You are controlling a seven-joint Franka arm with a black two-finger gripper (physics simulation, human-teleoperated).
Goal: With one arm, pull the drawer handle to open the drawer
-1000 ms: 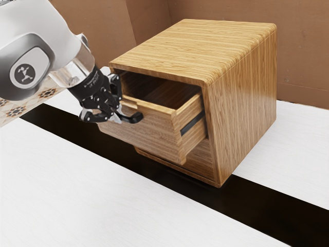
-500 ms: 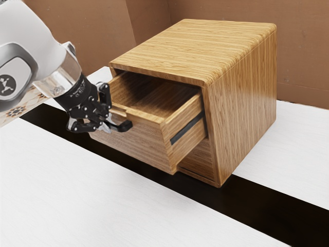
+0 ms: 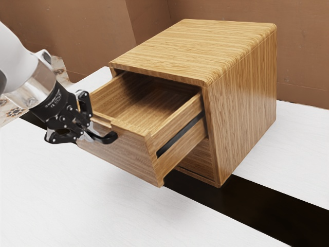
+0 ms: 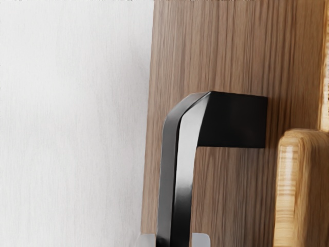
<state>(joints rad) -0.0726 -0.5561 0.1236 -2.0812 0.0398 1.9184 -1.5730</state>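
Exterior view: arm (image 3: 15,64) low, jaws clamping handle (image 3: 106,138), drawer (image 3: 126,154) open.

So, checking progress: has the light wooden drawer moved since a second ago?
Yes. The light wooden drawer has slid further out of the fixed wooden cabinet, toward the exterior view's lower left, pulled by its black handle.

counter (image 3: 77,206): white, faint grain | black band (image 3: 257,206): crosses counter diagonally, from exterior view's left to its lower right | wall (image 3: 92,31): plain brown, behind | patterned tiles (image 3: 11,110): exterior view's left edge
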